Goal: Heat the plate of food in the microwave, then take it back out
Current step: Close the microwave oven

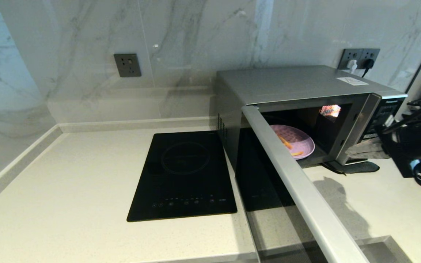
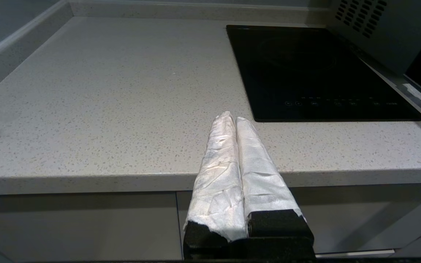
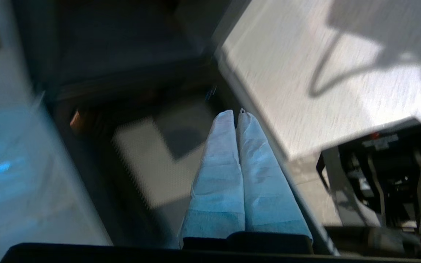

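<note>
The silver-grey microwave stands at the back right of the counter with its door swung wide open toward me. Inside on its floor sits the lilac plate of food, with orange sticks on it; the door's top edge hides its left part. My right gripper is shut and empty, low in front of the black button panel, just right of the opening. In the right wrist view its wrapped fingers lie pressed together. My left gripper is shut and empty, parked over the counter's front edge.
A flat black induction hob is set into the pale counter left of the microwave. The open door juts out past the counter's front edge. Marble walls close the back and left. Plugs sit in a wall socket behind the microwave.
</note>
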